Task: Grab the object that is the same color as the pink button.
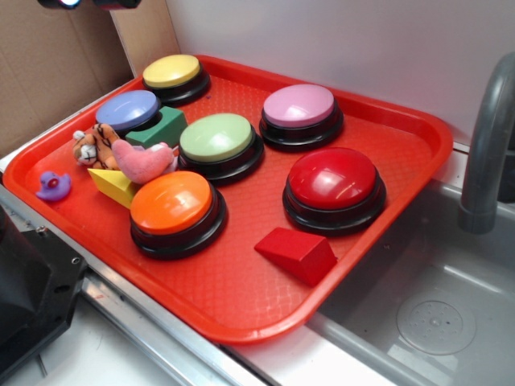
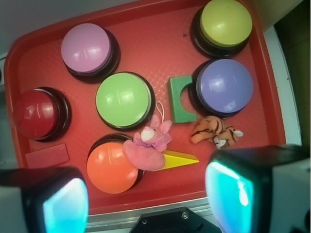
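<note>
We see the pink plush (image 2: 148, 149) lying on the red tray (image 1: 241, 297), wedged between the orange button (image 2: 112, 167) and the yellow wedge (image 2: 181, 158), touching both — the tiger plush (image 2: 214, 131) sits just beside. The pink button (image 2: 88, 47) stands well apart near the far rim. Our end effector (image 2: 146, 199) hangs spread wide above the tray's near edge, holding nothing.

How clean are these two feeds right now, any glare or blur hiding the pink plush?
Exterior: evenly lit, soft glare on the button domes, pink plush sharp and unobstructed. Wrist: plush in focus, window-like reflections on the pink button; the end effector fingers are blurred and glowing cyan at the bottom edge, hiding the tray's near rim.
</note>
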Controlling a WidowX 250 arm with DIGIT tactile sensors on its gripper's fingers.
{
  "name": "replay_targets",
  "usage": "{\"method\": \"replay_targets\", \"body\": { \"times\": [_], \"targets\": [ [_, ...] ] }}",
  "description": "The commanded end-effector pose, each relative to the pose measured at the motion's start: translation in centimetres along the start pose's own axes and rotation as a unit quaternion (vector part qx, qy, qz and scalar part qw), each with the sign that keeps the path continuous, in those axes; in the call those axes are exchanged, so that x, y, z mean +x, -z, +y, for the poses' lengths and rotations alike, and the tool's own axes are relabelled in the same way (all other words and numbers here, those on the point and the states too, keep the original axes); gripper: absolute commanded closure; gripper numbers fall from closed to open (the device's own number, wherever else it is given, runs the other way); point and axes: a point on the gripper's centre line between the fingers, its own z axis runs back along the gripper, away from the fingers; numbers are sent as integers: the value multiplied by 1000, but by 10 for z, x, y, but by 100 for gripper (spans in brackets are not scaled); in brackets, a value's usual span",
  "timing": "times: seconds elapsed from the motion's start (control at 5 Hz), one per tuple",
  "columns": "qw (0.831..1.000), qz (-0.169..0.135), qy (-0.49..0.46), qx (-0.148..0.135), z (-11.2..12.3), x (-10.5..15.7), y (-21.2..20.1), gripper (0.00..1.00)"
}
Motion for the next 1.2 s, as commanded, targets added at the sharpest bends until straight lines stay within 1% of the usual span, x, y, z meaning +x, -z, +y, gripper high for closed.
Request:
{"method": "replay_targets", "body": {
  "times": [0.0,0.2,0.4,0.6,0.8,1.0],
  "targets": [
    [1000,0,0,0,0,0,0,0],
    [999,16,-46,2,16,0,34,0],
    [996,33,-77,13,18,-3,59,0],
    [994,37,-98,24,21,-7,87,0],
    [993,45,-112,8,19,-7,110,0],
    [991,53,-124,-20,10,-12,127,0]
  ]
}}
